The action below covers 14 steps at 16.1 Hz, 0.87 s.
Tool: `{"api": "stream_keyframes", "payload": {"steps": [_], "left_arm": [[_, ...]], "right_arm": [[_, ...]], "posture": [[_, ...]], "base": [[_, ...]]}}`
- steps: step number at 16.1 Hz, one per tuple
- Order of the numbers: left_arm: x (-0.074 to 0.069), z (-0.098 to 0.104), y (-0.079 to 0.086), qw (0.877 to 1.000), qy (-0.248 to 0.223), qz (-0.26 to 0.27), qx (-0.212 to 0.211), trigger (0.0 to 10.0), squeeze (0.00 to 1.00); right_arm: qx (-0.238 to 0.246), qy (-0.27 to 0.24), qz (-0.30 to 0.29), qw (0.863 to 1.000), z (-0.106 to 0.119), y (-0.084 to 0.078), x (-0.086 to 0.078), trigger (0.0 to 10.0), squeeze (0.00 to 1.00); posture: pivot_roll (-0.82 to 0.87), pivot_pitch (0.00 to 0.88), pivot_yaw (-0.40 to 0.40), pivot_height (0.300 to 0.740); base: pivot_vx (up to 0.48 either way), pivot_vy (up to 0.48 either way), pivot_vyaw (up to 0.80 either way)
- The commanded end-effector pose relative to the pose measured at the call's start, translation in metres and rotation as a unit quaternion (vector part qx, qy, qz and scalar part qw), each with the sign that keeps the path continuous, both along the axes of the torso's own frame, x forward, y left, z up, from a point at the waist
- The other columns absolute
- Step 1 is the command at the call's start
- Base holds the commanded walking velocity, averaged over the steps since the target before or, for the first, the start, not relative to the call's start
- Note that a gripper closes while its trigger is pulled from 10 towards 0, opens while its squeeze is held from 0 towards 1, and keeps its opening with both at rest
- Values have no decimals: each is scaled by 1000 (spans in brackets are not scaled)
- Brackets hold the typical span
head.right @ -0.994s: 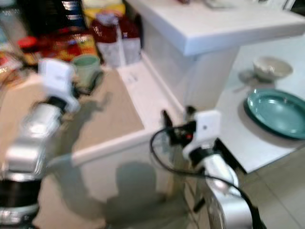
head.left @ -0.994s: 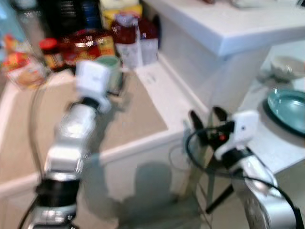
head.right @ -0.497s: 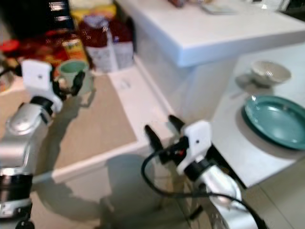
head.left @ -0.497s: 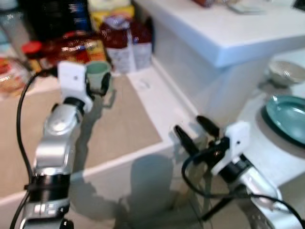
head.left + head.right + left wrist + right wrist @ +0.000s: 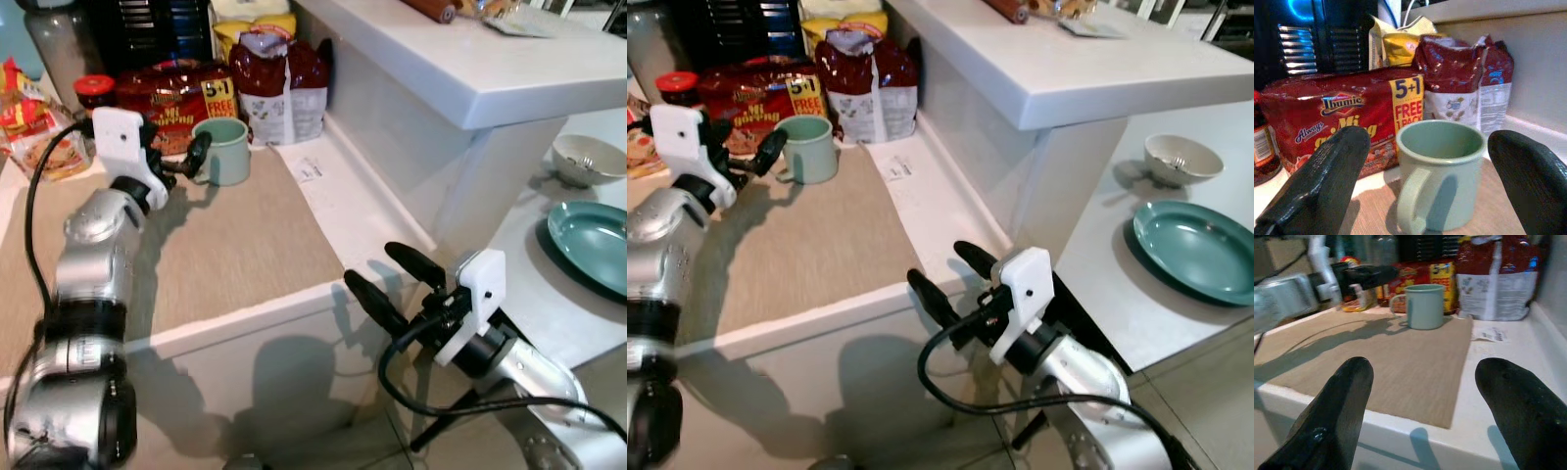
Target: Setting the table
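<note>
Pale green ceramic mug (image 5: 223,150) stands upright on the beige woven mat (image 5: 225,235) on the table (image 5: 940,211), before a red noodle packet (image 5: 1327,122) whose lettering it partly hides. Left gripper (image 5: 184,157) sits just beside its handle, fingers spread, not touching. Right gripper (image 5: 950,279) hangs at the table's edge, fingers spread, empty.

Behind the green mug (image 5: 1437,176), the red noodle pack (image 5: 1342,122) loses its lower lettering. The jar (image 5: 1261,142) beside that pack runs off the picture's edge. The teal plate (image 5: 593,245) is cut off too.
</note>
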<state>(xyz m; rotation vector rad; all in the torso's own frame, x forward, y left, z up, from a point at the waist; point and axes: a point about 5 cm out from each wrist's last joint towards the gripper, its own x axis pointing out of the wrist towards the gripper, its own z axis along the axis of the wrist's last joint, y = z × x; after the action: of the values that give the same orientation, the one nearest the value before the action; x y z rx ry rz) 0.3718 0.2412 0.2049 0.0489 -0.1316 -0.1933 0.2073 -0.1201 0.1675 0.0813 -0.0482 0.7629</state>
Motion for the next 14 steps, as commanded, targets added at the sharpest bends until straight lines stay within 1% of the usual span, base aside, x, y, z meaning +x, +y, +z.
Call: {"api": "stream_keyframes", "payload": {"steps": [1,2,4,5,6,8,10,12,14], "left_arm": [[3,3,-1,1000,-6,-8,16,10000,0],[8,4,-1,1000,-5,-20,4,10000,0],[11,3,-5,997,-3,-71,-24,10000,0],[12,1,-6,996,1,-86,-23,10000,0],[12,-2,-7,995,6,-97,-7,10000,0],[12,-6,-8,993,23,-111,7,10000,0],[12,-8,-5,994,29,-107,16,10000,0],[12,-6,4,996,23,-88,17,10000,0],[10,-3,13,997,13,-77,3,10000,0]], "right_arm": [[-3,-5,3,1000,4,-3,1,10000,0],[-5,-5,9,1000,5,-4,1,10000,0],[-12,-3,14,1000,4,-7,-1,10000,0],[-14,-2,15,1000,4,-7,-1,10000,0],[-16,-1,16,1000,4,-8,-2,10000,0],[-17,-1,16,1000,4,-9,-3,10000,0],[-18,-1,18,1000,4,-9,-3,10000,0],[-21,-1,26,999,5,-9,-4,10000,0],[-23,2,32,999,4,-9,-4,10000,0]], "posture": [[25,0,-25,740],[8,0,-18,740],[-3,0,-11,740],[-7,0,-7,740],[-10,0,-5,740],[-11,0,-3,740],[-11,0,-4,740],[-8,0,-7,740],[-5,0,-13,740]], "base": [[0,0,0],[0,0,0],[0,0,0],[0,0,0],[0,0,0],[0,0,0],[0,0,0],[0,0,0],[0,0,0]]}}
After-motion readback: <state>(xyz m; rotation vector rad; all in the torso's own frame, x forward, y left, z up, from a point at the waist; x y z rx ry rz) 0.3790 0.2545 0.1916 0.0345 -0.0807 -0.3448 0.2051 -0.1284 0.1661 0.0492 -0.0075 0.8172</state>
